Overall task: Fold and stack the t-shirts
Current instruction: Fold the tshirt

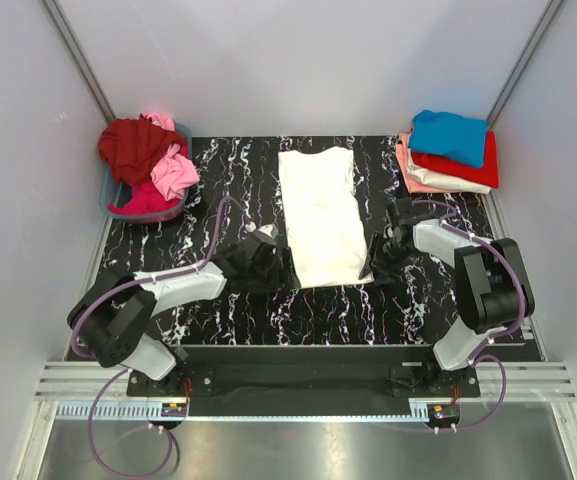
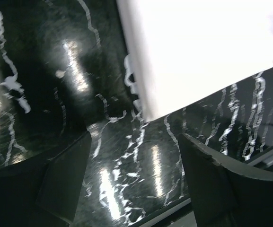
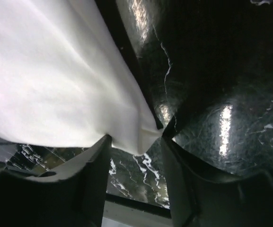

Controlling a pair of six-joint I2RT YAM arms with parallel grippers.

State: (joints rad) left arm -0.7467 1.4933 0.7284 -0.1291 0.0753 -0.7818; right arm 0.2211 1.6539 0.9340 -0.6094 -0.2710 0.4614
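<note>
- Lying lengthwise on the middle of the tabletop, the plain white cloth t-shirt (image 1: 320, 215) is folded into a long narrow strip. It lies smooth, with its neck end at the far side.
- Beyond the white t-shirt and to its right, a neat stack of folded t-shirts (image 1: 453, 155) sits at the far corner. Blue is on top, then red, then salmon and white layers.
- Beyond the white t-shirt and to its left, a blue-grey plastic bin (image 1: 114, 206) holds crumpled dark red, pink and magenta t-shirts (image 1: 153, 160) in a heap.
- The left pincer (image 2: 134, 184) hangs just short of the white t-shirt's near left corner. Its jaws are spread wide, with nothing between them.
- The right pincer (image 3: 136, 146) is at the white t-shirt's near right corner. Its jaws stand partly apart, and the corner's tip lies between its fingertips.
- The glossy black tabletop (image 1: 228, 170) is veined with white like marble, and lamp glare shows on it in both wrist views.
- Pale grey wall panels (image 1: 298, 60) enclose the space on three sides of the white t-shirt, and a silver slotted rail (image 1: 298, 385) runs along the near edge.
</note>
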